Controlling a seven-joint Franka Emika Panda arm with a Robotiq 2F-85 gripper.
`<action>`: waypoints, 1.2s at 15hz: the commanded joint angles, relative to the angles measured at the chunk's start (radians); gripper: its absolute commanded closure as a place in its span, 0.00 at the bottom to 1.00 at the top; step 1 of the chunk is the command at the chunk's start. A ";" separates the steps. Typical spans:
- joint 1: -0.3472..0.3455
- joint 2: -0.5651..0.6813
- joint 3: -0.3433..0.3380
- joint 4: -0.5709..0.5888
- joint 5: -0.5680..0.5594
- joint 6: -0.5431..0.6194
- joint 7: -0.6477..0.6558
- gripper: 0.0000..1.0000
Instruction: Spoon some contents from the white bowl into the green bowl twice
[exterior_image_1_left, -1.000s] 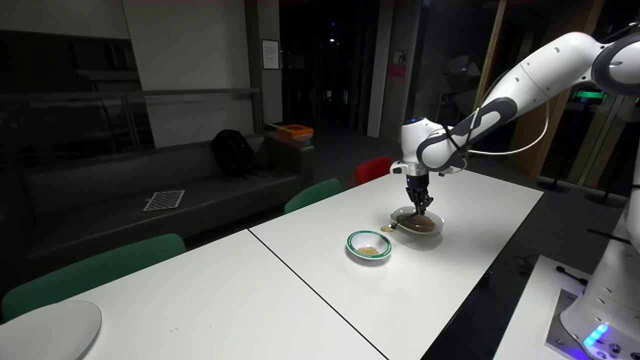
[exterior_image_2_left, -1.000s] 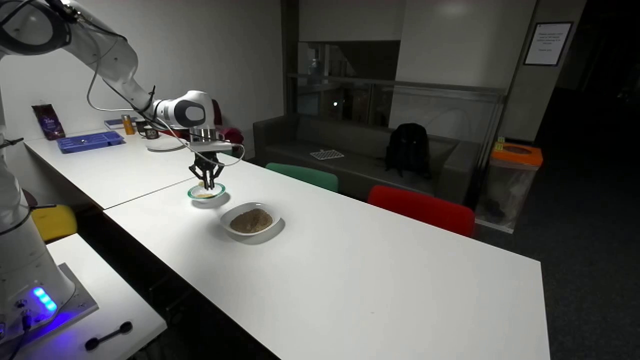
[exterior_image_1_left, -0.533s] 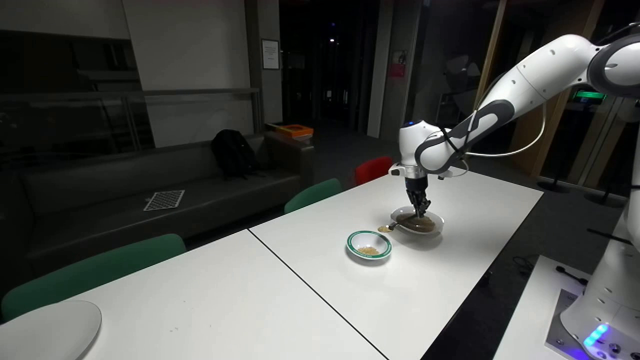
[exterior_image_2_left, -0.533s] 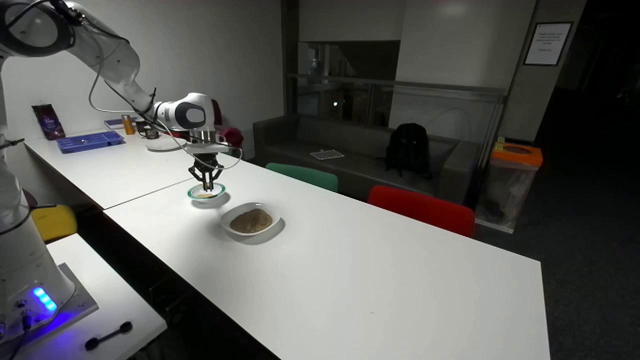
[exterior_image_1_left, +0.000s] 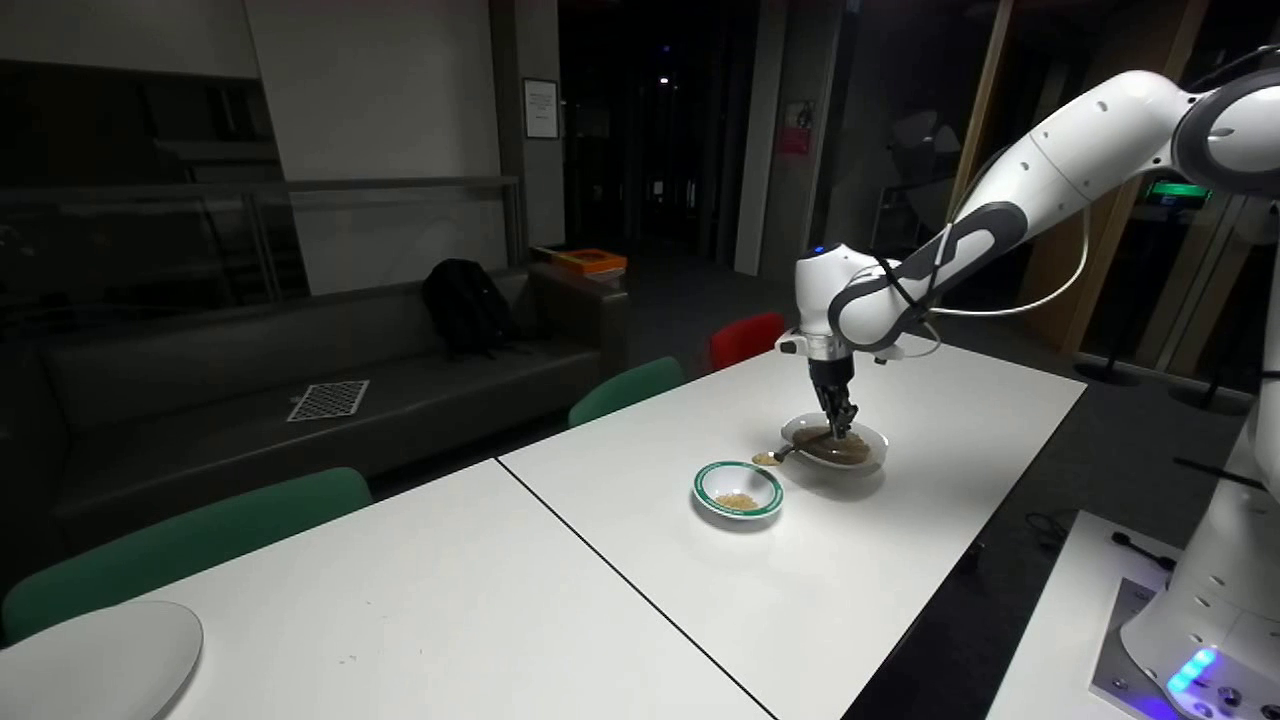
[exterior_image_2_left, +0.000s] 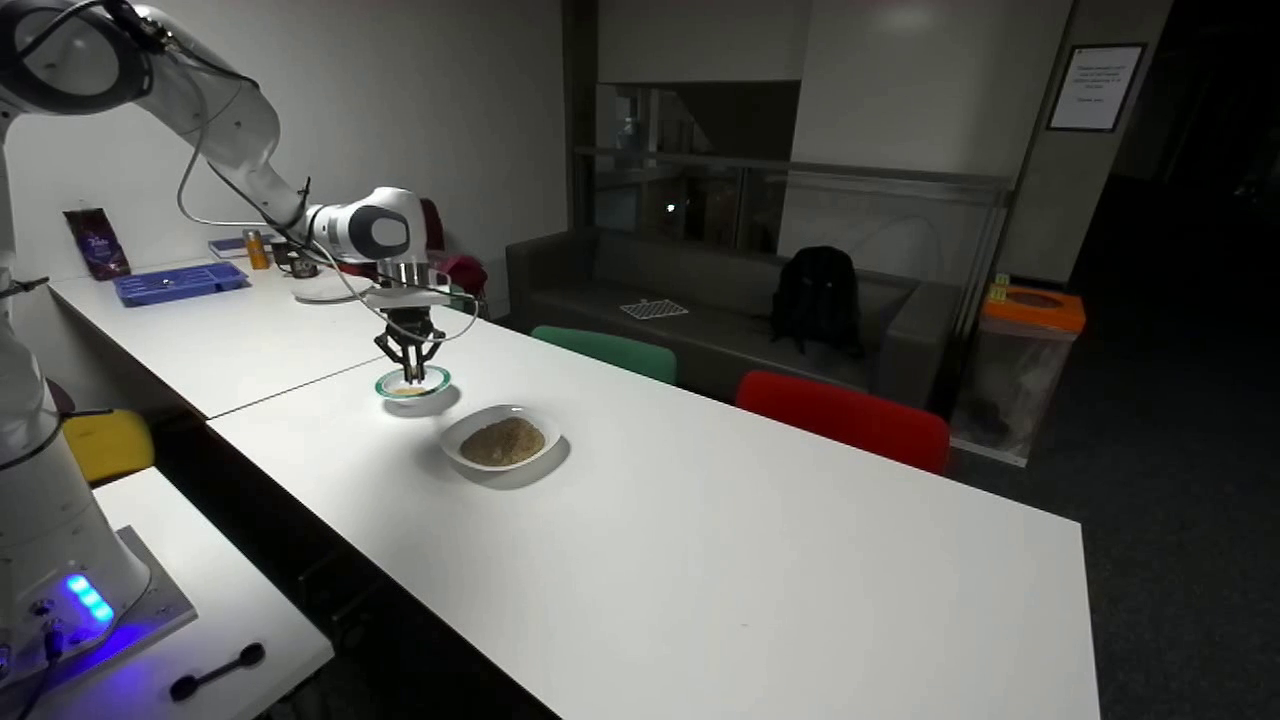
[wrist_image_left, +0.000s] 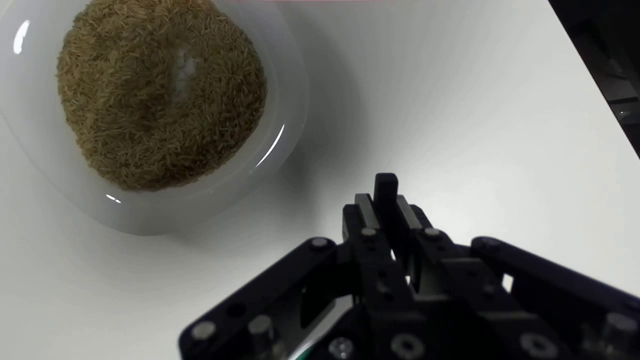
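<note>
One spoon (exterior_image_1_left: 784, 454) is clamped in the hand (wrist_image_left: 388, 212) above the white table (exterior_image_1_left: 850, 560) (red chair (exterior_image_2_left: 845, 420), dark sofa (exterior_image_2_left: 720, 285) beyond).

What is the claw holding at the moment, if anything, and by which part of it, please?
The claw is holding a dark-handled spoon by its handle, near the end farthest from the spoon's tip.

A thin black line (exterior_image_1_left: 637, 588) crossed the smooth white rectangular table (exterior_image_2_left: 760, 560) from edge to edge. The shallow round glossy white bowl (wrist_image_left: 286, 95) framed slender tan-brown grains (wrist_image_left: 145, 110); the small round green-rimmed bowl (exterior_image_1_left: 740, 481) was white inside, its loose grains (exterior_image_1_left: 738, 502) paler. The jointed black gripper (wrist_image_left: 386, 210) had grey pads (wrist_image_left: 367, 211), and the slim spoon (exterior_image_1_left: 786, 452) was black.
</note>
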 joint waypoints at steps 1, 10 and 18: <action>0.021 0.014 0.014 0.024 -0.035 -0.040 0.062 0.97; 0.051 0.062 0.032 0.062 -0.082 -0.070 0.127 0.97; 0.060 0.125 0.029 0.150 -0.147 -0.172 0.185 0.97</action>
